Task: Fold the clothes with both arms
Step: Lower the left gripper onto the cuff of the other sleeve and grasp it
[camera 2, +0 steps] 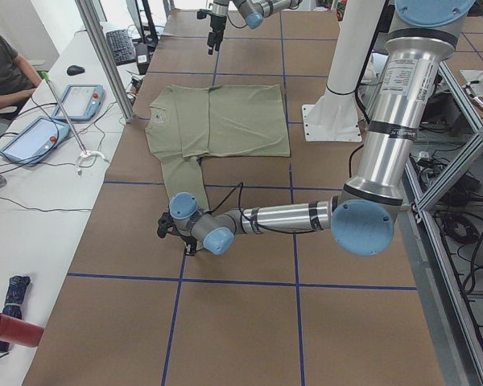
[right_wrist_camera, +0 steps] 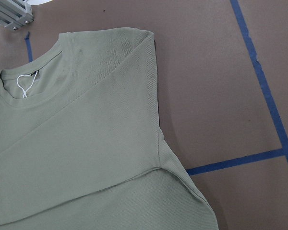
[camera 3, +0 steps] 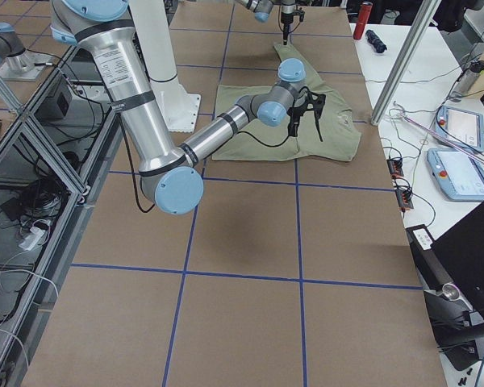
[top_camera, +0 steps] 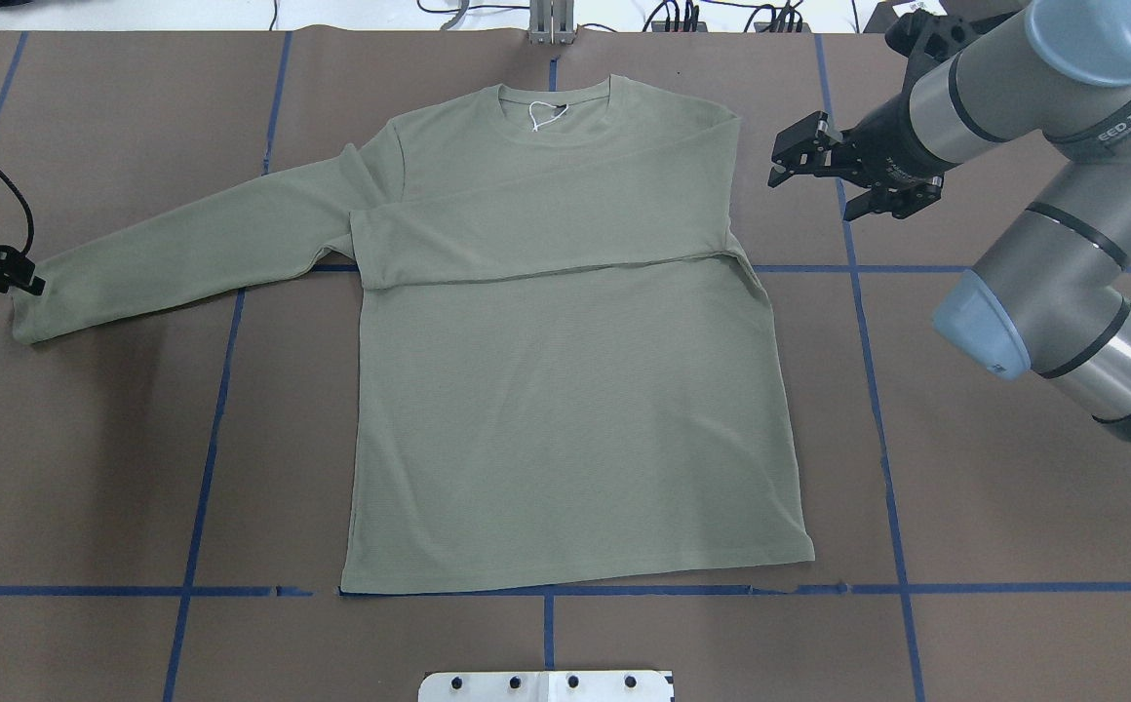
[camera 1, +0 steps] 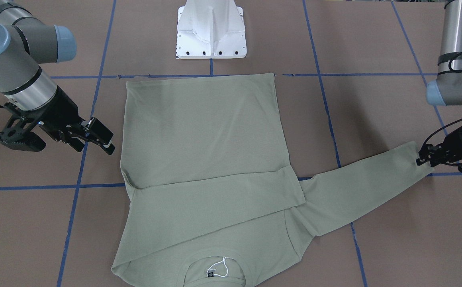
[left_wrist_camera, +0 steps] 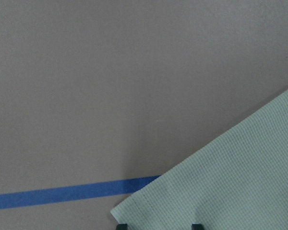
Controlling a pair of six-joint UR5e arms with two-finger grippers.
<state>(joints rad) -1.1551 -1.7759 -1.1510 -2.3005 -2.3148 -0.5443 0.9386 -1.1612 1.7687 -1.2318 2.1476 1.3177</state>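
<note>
The sage-green long-sleeved shirt (top_camera: 565,390) lies flat on the table, neck away from the robot, with a white string (top_camera: 544,115) at the collar. One sleeve is folded across the chest. The other sleeve (top_camera: 185,229) stretches out to the robot's left. My left gripper (top_camera: 27,285) is down at that sleeve's cuff. In the left wrist view its two fingertips (left_wrist_camera: 122,225) stand apart over the flat cuff corner (left_wrist_camera: 240,182). My right gripper (top_camera: 780,156) is open and empty. It hovers just beside the shirt's shoulder (right_wrist_camera: 134,52) on the robot's right.
The white pedestal base (camera 1: 211,30) stands at the table's near edge, behind the shirt's hem. Blue tape lines (top_camera: 877,390) grid the brown table. A side bench with tablets (camera 2: 32,137) and a seated person (camera 2: 4,64) lies beyond the far edge.
</note>
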